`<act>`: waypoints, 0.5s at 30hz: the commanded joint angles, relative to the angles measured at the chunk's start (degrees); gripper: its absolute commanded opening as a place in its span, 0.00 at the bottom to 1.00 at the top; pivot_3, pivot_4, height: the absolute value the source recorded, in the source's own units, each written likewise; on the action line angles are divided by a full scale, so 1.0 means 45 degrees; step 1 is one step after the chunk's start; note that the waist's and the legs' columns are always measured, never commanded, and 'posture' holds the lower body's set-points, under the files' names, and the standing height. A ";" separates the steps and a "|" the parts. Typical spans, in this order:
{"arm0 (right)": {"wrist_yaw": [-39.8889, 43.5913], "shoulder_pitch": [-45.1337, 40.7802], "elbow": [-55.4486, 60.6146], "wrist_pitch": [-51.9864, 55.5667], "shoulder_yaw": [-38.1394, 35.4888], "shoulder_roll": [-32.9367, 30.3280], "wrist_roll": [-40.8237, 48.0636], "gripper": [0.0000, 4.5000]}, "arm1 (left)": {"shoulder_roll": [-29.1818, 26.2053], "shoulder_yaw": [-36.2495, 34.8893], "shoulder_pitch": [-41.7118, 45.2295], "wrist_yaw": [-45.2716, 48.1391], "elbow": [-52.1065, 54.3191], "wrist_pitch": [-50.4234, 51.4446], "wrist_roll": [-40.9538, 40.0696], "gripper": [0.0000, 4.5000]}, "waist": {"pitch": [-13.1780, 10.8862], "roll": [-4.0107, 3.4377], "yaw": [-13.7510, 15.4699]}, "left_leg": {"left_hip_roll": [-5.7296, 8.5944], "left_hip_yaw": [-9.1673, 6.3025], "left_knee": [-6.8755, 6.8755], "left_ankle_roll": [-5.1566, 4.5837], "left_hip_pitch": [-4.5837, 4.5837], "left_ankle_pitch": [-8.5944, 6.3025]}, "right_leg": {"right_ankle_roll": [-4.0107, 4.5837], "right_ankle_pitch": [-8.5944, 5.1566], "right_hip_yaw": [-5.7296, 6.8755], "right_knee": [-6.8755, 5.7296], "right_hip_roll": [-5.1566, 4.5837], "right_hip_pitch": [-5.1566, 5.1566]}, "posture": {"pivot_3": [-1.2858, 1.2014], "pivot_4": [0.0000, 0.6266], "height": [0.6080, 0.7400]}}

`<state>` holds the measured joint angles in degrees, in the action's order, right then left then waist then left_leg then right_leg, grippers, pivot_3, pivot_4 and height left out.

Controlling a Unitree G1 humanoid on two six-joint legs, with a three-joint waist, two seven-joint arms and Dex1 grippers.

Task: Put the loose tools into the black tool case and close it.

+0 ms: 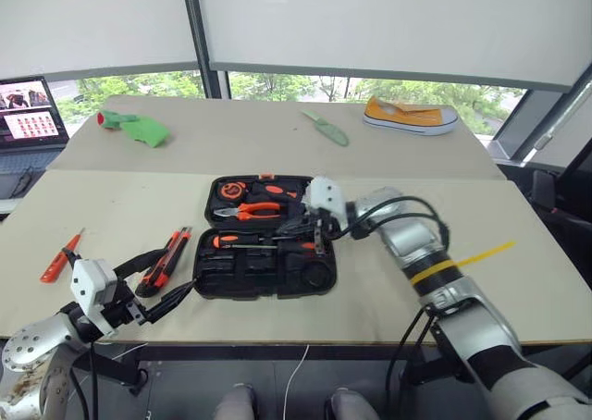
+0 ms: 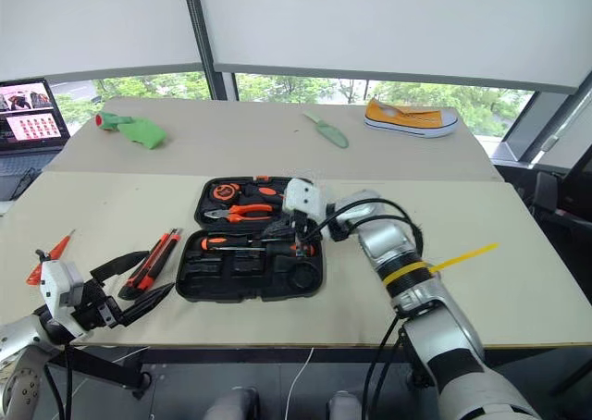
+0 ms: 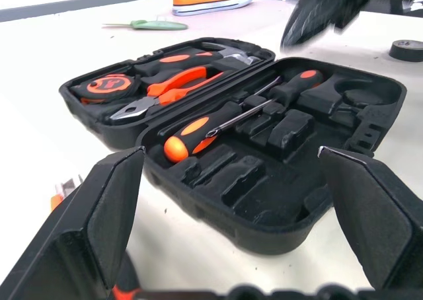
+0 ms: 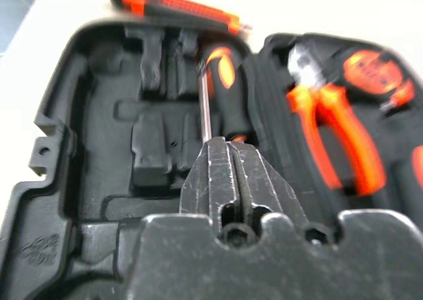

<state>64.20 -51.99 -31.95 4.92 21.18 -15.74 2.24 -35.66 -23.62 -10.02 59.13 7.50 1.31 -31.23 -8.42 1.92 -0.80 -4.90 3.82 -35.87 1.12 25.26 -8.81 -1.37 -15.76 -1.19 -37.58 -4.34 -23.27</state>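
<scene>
Black tool case [image 1: 265,244] open, orange-handled tools inside.

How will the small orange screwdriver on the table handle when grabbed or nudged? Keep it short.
The small orange screwdriver looks slim and short, so it is probably light and stiff. Its rounded handle may let it roll if nudged on the smooth table. Lying flat and low, it will likely be awkward to pinch.
</scene>
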 commanded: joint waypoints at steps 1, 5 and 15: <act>-0.0705 -0.0094 -0.0817 -0.0226 0.0093 0.0461 -0.0578 0.01 | -0.0124 -0.0118 -0.0026 -0.0203 0.0090 -0.0085 0.0121 1.00 | -0.0001 -0.0001 -0.0013 | -0.0001 0.0000 0.0000 0.0001 0.0000 0.0000 | 0.0000 0.0000 0.0000 -0.0001 0.0001 -0.0002 | 0.52 0.24 1.00; -0.0885 -0.0031 -0.1676 -0.0766 0.0548 0.0580 -0.1363 0.01 | -0.0201 -0.0199 -0.0081 -0.0185 0.0101 -0.0046 0.0104 1.00 | 0.0002 -0.0001 -0.0051 | -0.0006 -0.0001 0.0003 0.0002 -0.0014 0.0000 | 0.0009 -0.0005 0.0000 -0.0016 0.0006 0.0002 | 0.52 0.24 1.00; -0.0202 0.0691 0.0465 -0.0663 -0.0691 0.0455 0.0068 0.07 | -0.0037 -0.1410 -0.0834 -0.0746 0.0167 0.0401 -0.0755 1.00 | 0.0017 0.0019 -0.0192 | -0.0012 0.0007 0.0028 0.0113 -0.0182 -0.0066 | 0.0133 -0.0064 0.0001 -0.0069 -0.0006 0.0039 | 0.52 0.24 1.00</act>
<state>59.64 -51.28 -37.30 0.88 21.68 -11.48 -2.63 -35.60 -25.20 -12.38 56.73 7.64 2.75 -31.99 -8.34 2.01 -1.66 -4.97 3.85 -35.75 1.63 24.49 -9.11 -0.77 -16.04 -1.17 -37.91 -4.38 -23.09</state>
